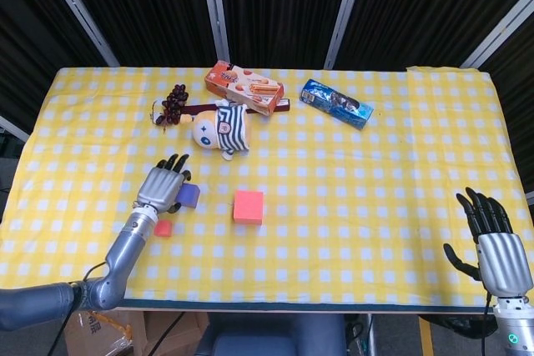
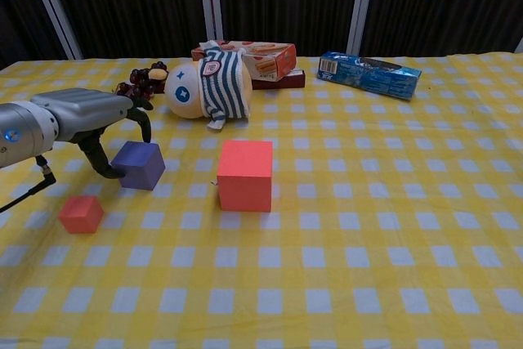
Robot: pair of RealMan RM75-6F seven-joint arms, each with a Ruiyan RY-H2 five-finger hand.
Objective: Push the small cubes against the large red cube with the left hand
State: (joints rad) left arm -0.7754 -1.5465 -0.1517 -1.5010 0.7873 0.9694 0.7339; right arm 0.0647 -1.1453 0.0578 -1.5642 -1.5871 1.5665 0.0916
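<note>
left hand point(image 2: 90, 120) open, fingers spread, thumb touching purple cube point(image 2: 139, 164) left of large red cube point(image 2: 245, 174); looks light and rigid, should slide on the cloth, push its left face low

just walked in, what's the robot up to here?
The left hand is at the purple cube, fingers against its left side, set to push it toward the large red cube. The two cubes are apart. The small red cube sits untouched nearer the table's front edge. The right hand hangs open at the far right, holding nothing. A plush toy, grapes and two snack packs lie at the back.
</note>
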